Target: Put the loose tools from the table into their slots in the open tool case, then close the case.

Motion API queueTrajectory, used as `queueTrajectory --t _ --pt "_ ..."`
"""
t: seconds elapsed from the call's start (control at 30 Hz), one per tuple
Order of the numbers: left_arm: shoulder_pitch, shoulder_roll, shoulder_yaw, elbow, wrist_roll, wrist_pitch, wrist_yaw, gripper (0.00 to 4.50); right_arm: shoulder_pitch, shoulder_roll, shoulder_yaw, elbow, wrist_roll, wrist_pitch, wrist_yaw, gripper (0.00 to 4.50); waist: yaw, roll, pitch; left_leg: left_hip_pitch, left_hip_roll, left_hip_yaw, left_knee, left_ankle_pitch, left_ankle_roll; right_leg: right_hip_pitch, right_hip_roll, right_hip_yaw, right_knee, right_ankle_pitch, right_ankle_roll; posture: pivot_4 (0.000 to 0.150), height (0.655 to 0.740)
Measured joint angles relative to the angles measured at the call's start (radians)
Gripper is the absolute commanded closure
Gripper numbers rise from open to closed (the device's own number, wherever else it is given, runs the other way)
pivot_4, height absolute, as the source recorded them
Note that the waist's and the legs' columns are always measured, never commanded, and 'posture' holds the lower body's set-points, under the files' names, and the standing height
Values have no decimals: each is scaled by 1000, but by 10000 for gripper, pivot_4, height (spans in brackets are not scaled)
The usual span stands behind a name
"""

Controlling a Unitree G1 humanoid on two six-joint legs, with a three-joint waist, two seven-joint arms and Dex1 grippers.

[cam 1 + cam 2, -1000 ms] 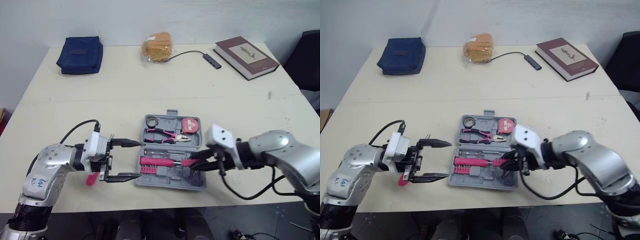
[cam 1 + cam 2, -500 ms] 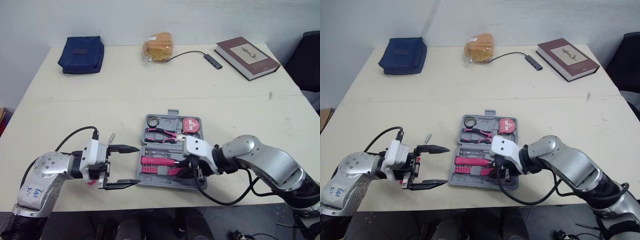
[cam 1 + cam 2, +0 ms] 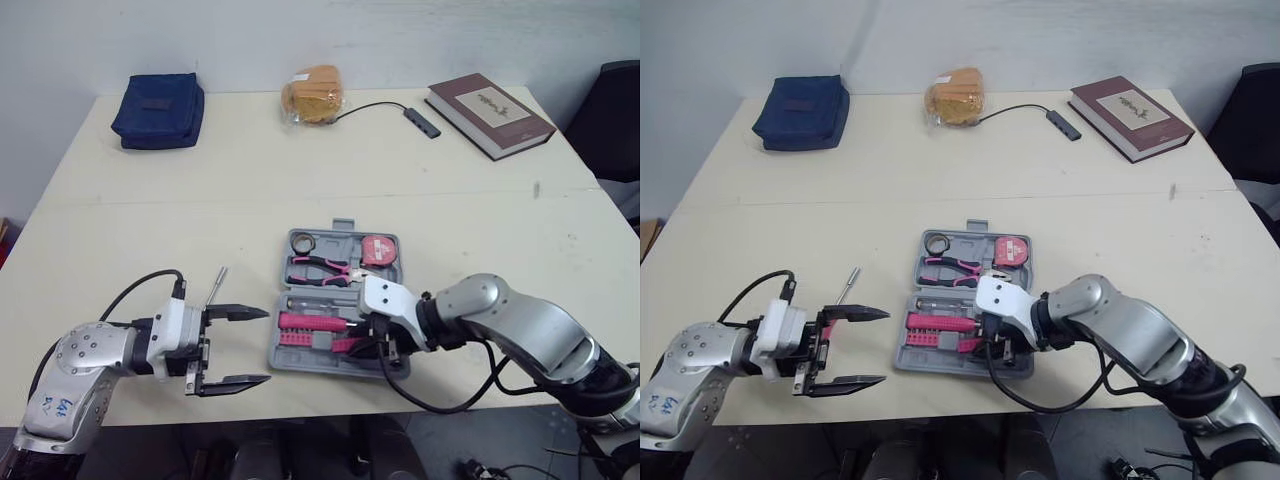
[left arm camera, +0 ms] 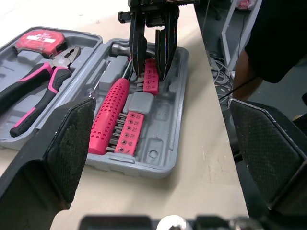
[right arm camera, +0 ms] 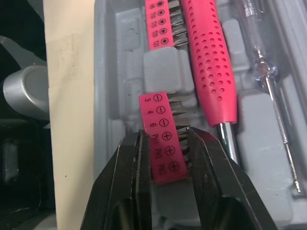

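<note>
Right pincer clenched on pink bit strip, at its recess in the open tool case. Left pincer released; 1 slim loose tool lies on the table just beside it. Remaining: seat strip, stow tool, close case.

The tool case at lower centre is matt grey moulded plastic. In it, the bit strip is smooth pink plastic holding small steel bits. The screwdriver has a dimpled pink handle and a shiny metal shaft. The right gripper has dull black fingers. At upper left, the pouch is navy cloth.
</note>
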Motion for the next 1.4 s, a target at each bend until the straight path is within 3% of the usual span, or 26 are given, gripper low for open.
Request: queueTrajectory --t 0.97,1.2,1.4 --pt "32 5 1 -16 -12 50 38 0 2 78 -5 28 16 37 -21 37569 -1 0 0 0 0 0 0 -2 1 0 0 0 -1 0 0 1500 7400" --pt "31 5 2 -10 -12 43 27 0 47 86 -54 26 70 -9 13 5810 0 0 0 0 0 0 0 -2 1 0 0 0 -1 0 0 1500 7400" --pt "35 5 10 -12 -13 47 33 0 87 -14 -225 33 153 -159 186 5810 3 0 0 0 0 0 0 -4 2 1 0 0 -4 0 0 1500 7400"
